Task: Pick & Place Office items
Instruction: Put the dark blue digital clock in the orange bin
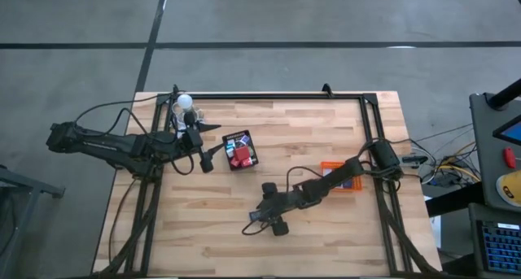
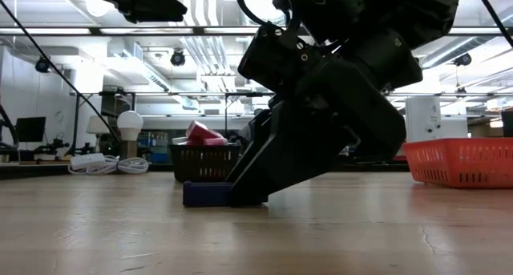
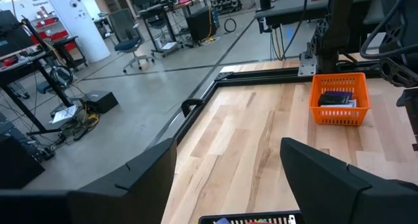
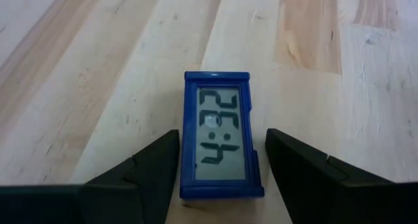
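Straddling a blue clock [image 4: 222, 136], your right gripper [image 4: 222, 175] sits unclenched, nothing lifted yet. Left gripper [image 3: 228, 178] empty, spread, above black tray [image 1: 239, 150], still mostly full; orange tray [image 3: 337, 100] holds few items.

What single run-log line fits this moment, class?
right gripper: open, fingers astride blue clock on table | left gripper: open, empty, above black tray | orange tray: holds items

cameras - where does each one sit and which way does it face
High: overhead, looking straight down at the table; both arms show.
Low: at tabletop height, looking level across; right gripper at the blue clock.
Left wrist: on the left arm, looking across to the orange tray; own fingers show.
Right wrist: looking down at the clock between its open fingers.
Shared: low and right wrist both show the clock.
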Available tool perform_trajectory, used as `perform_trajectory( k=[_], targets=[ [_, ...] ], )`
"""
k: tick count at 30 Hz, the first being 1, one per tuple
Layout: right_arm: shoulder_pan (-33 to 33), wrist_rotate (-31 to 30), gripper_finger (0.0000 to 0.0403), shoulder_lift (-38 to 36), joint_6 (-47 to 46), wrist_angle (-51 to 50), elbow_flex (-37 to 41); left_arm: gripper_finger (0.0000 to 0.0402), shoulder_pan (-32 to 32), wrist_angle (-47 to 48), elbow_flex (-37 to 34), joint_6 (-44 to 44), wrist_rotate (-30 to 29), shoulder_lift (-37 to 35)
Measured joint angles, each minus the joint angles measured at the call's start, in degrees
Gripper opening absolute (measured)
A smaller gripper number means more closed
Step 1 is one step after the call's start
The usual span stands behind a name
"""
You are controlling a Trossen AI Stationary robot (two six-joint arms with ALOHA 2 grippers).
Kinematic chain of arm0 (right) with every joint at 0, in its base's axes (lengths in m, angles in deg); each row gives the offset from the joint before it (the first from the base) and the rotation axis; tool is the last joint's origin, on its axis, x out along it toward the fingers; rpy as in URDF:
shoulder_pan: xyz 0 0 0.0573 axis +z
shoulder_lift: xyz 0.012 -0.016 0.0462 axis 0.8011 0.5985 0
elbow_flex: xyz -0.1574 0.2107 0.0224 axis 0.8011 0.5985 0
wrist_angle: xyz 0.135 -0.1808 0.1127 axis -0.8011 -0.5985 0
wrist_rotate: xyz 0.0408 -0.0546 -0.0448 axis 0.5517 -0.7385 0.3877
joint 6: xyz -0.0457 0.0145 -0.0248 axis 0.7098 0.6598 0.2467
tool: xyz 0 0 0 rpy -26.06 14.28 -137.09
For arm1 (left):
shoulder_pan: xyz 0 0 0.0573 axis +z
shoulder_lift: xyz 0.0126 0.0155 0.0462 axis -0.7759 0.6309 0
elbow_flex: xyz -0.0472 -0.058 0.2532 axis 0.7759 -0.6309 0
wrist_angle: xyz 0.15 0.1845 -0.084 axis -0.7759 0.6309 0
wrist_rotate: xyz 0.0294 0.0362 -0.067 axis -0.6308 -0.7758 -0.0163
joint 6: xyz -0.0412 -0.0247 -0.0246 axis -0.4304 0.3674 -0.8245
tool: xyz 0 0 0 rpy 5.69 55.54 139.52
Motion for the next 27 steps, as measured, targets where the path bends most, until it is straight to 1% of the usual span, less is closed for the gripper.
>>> perform_trajectory(
  k=[9,13,22,25,27],
  targets=[
    [-0.1,0.2,0.0223,0.0,-0.7,-0.3,-0.1,0.0275,0.0,0.0,0.0,0.0,0.0,0.0],
    [-0.6,1.4,0.0208,0.0,-1.4,-0.5,-0.1,0.0275,0.0,0.0,0.0,0.0,0.0,0.0],
    [-0.7,1.6,0.0157,0.0,-2.0,-0.8,-0.1,0.0275,0.0,0.0,0.0,0.0,0.0,0.0],
    [-0.7,1.6,0.0155,0.0,-2.0,-0.8,-0.1,0.0275,0.0,0.0,0.0,0.0,0.0,0.0],
    [-0.7,1.6,0.0161,0.0,-2.0,-0.8,-0.1,0.0275,0.0,0.0,0.0,0.0,0.0,0.0]
  ],
)
